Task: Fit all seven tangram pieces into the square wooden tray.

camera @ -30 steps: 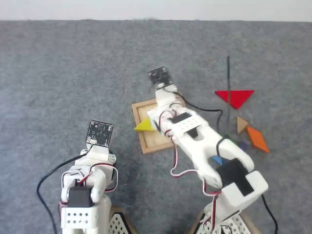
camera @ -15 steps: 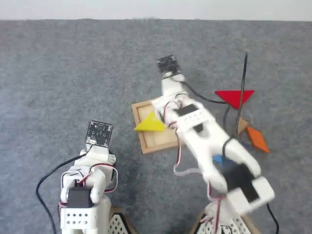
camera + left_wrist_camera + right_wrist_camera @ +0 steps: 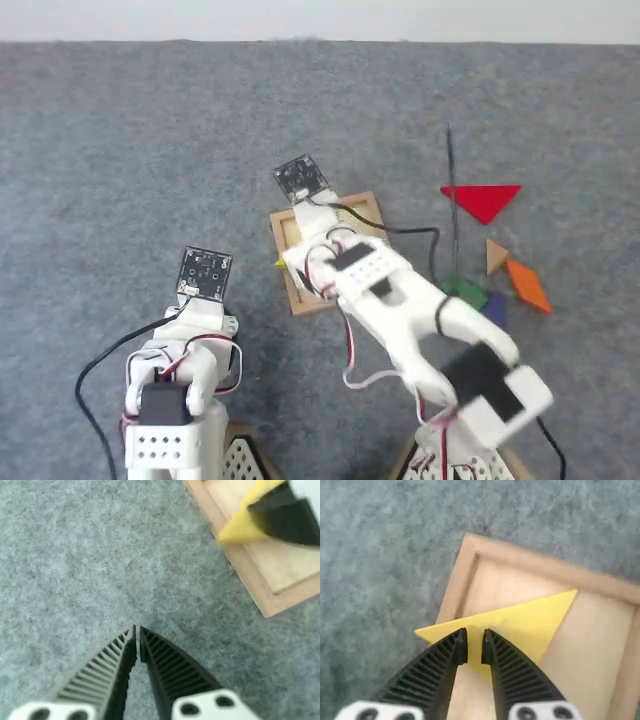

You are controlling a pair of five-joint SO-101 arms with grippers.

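Over at the wooden tray [image 3: 277,232], the right gripper [image 3: 474,636] has its jaws pressed almost together. There's just a slit between them, and the tips are down on the yellow triangle [image 3: 520,622] near its long edge. Can't tell if it's truly pinching the piece or only pressing on it, tbh. The triangle is mostly inside the tray, but one sharp corner pokes out over the rim. My guess is it's riding tilted on that rim rather than lying flat.

So the step, as I read it, is seating that triangle. I'd slide it inward until the stray corner drops inside, then turn it so the long edge sits flush along one tray wall. Go slow with light pressure, because the tray looks loose on the desk [image 3: 150,130] and could skate along with the piece. Only back off once it looks level.

The left gripper [image 3: 137,630] is closed on nothing, hanging over the desk near the tray. It could brace the tray if needed. The red triangle [image 3: 483,198] and orange piece [image 3: 527,285] lie well off to the side, so plenty left to do.
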